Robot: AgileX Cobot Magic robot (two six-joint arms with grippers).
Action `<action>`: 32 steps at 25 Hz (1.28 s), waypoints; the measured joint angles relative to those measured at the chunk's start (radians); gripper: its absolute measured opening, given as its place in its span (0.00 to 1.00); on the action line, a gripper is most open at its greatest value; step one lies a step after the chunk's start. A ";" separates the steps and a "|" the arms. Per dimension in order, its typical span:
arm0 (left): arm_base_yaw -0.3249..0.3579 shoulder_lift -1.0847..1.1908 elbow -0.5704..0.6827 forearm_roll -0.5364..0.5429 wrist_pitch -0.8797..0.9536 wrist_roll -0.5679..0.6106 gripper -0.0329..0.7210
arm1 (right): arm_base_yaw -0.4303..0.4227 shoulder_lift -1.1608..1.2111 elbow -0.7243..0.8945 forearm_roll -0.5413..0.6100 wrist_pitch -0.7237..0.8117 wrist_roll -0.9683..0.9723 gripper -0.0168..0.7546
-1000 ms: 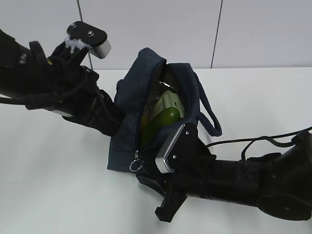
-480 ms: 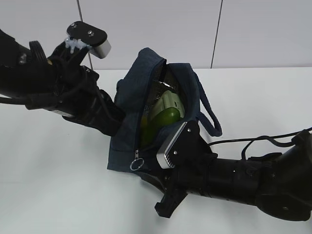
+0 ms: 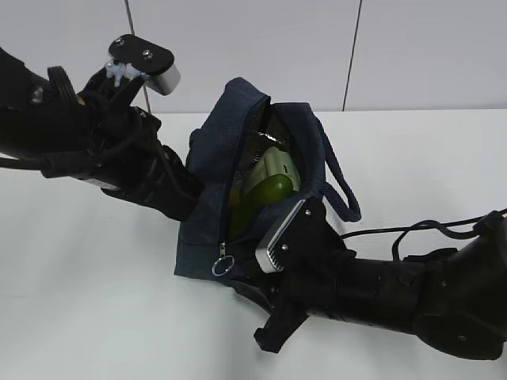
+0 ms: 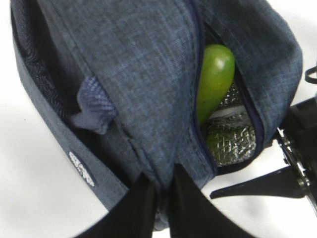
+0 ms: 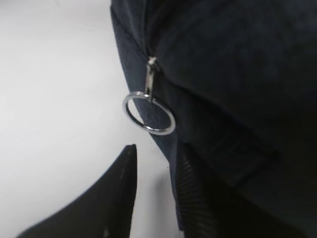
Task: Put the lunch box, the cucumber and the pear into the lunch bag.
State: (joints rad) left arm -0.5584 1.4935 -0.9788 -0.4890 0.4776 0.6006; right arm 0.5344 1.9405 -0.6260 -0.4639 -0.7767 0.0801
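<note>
While the left tool (image 4: 157, 198) pinches the lunch bag (image 4: 148, 74), the part-open right tool (image 5: 153, 198) is cropped.

A plain white, smooth, matte surface (image 3: 95, 317) fills the lower part of the exterior view and reaches to both side edges. It shows again as the pale background in both wrist views, where soft grey shadows lie on it. Behind the surface stands a white panelled wall (image 3: 261, 47), meeting the surface along a straight horizontal line. Two thin dark vertical seams (image 3: 352, 47) divide the wall into wide panels; one seam stands at the left, the other right of the middle, tilted slightly. A thin black cable (image 3: 412, 229) runs in a loose curve along the right arm.
</note>
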 joint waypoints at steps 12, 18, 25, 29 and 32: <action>0.000 0.000 0.000 -0.001 0.000 0.000 0.05 | 0.002 0.000 -0.012 0.037 0.009 -0.020 0.32; 0.000 0.000 0.000 -0.001 -0.001 0.000 0.05 | 0.002 0.000 -0.037 0.000 0.009 -0.018 0.32; 0.000 0.000 0.000 -0.013 -0.001 0.000 0.05 | 0.002 0.000 -0.041 -0.091 0.009 0.023 0.32; 0.000 0.000 0.000 -0.033 -0.001 0.000 0.05 | 0.002 0.001 -0.041 -0.099 0.009 0.035 0.32; 0.000 0.000 0.000 -0.053 -0.001 0.000 0.05 | 0.002 0.003 -0.042 -0.101 0.009 0.038 0.32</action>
State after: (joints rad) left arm -0.5584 1.4935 -0.9788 -0.5417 0.4768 0.6006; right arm 0.5359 1.9431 -0.6685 -0.5653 -0.7682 0.1179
